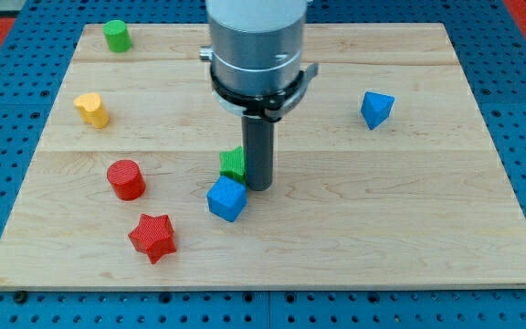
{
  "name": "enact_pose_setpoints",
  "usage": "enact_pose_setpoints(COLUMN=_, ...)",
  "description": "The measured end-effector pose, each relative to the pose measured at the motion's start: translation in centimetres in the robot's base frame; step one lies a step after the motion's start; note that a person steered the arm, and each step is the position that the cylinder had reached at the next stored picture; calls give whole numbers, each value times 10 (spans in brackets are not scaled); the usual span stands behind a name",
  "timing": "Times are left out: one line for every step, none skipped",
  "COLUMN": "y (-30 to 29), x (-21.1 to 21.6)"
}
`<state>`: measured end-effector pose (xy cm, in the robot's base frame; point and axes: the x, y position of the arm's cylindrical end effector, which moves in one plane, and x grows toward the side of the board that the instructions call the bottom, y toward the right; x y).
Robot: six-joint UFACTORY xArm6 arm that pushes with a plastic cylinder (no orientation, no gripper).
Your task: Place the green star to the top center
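Note:
The green star (233, 163) lies near the middle of the wooden board (409, 210), partly hidden behind my rod. My tip (258, 187) stands right beside it, on its right side, touching or almost touching. A blue cube (226, 198) lies just below the green star and to the lower left of my tip, close to both.
A green cylinder (116, 36) stands at the top left. A yellow block (91, 110) is at the left. A red cylinder (126, 179) and a red star (152, 237) lie at the lower left. A blue block (376, 109) is at the right.

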<state>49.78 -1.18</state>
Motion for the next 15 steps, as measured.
enact_pose_setpoints(y=33, x=20)
enact_pose_setpoints(y=5, x=20)
enact_pose_setpoints(y=-28, x=35)
enact_pose_setpoints(y=-9, x=3)
enact_pose_setpoints(y=2, x=-23)
enact_pose_setpoints(y=-59, x=-27)
enact_pose_setpoints(y=-62, x=-65)
enact_pose_setpoints(y=-79, x=-88)
enact_pose_setpoints(y=-29, x=-85)
enact_pose_setpoints(y=13, x=-74)
enact_pose_setpoints(y=8, x=-96)
enact_pose_setpoints(y=-39, x=-103)
enact_pose_setpoints(y=-101, x=-103)
enact_pose_setpoints(y=-82, x=-122)
enact_pose_setpoints(y=-44, x=-119)
